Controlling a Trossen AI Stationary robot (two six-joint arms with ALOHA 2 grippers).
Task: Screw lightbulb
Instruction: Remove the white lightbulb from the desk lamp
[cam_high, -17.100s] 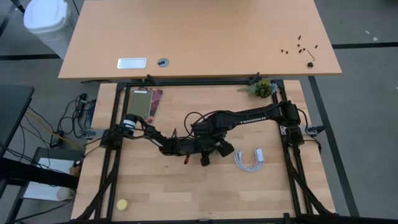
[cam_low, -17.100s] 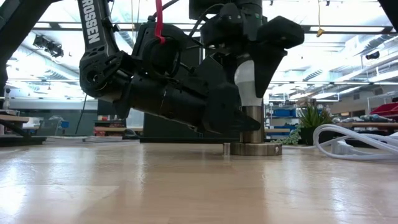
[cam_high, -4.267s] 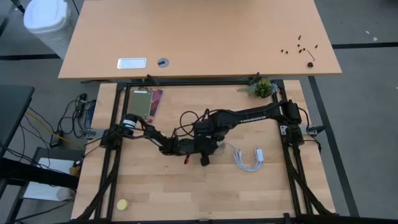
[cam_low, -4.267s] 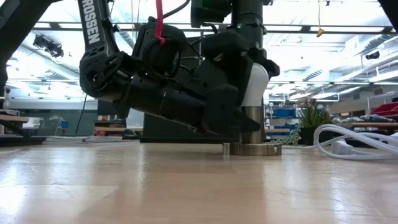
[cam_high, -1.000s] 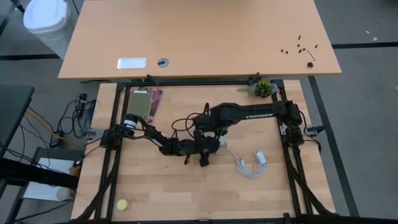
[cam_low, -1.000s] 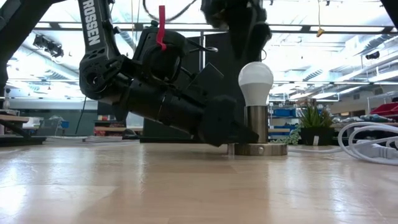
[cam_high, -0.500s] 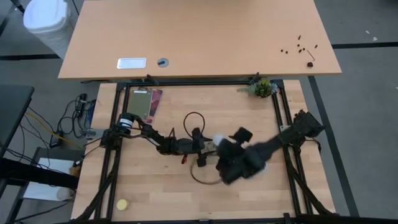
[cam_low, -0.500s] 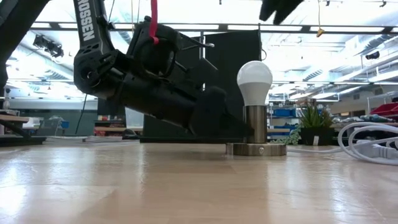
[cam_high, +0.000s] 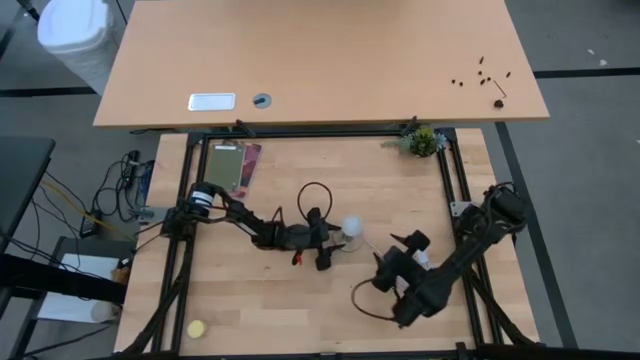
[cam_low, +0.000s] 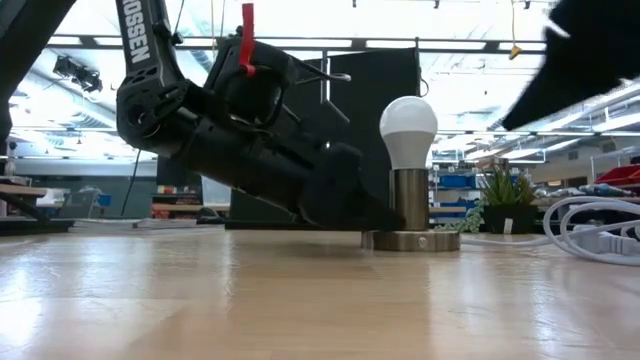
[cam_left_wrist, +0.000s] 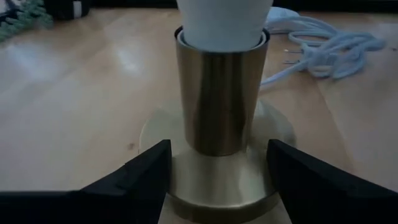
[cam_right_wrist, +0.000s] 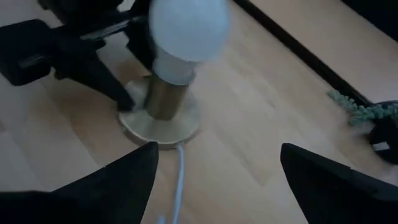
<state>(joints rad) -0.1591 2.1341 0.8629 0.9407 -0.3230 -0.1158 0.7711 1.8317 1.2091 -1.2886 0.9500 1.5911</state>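
The white lightbulb (cam_low: 408, 130) stands upright with its base inside the brass socket's column (cam_left_wrist: 217, 99), which rises from a round disc base (cam_low: 410, 241) on the table. It also shows in the high view (cam_high: 352, 226). My left gripper (cam_left_wrist: 217, 177) is open, low on the table. Its fingers stand on either side of the column, over the disc's rim. My right gripper (cam_right_wrist: 217, 186) is open and empty. It hangs off to the bulb's right and near side (cam_high: 398, 253), pointing back at it. My left gripper comes at the socket level, from the table's left. Its fingertips (cam_left_wrist: 152, 165) lie at the disc base's rim (cam_left_wrist: 186, 199), one on each side of the column. I cannot tell whether they touch the disc.
The socket's white cable (cam_low: 590, 225) lies coiled right of the socket. A black cable loop (cam_high: 362, 300) lies by the right arm. A small plant (cam_high: 424, 140) stands at the far right corner, a yellow object (cam_high: 197, 328) at the near left, and a flat card (cam_high: 235, 165) at the far left.
My right gripper was just above the bulb. It has swung quickly away toward the table's right and near edge, leaving the bulb standing in the socket. My left gripper has drawn back slightly toward the table's left.
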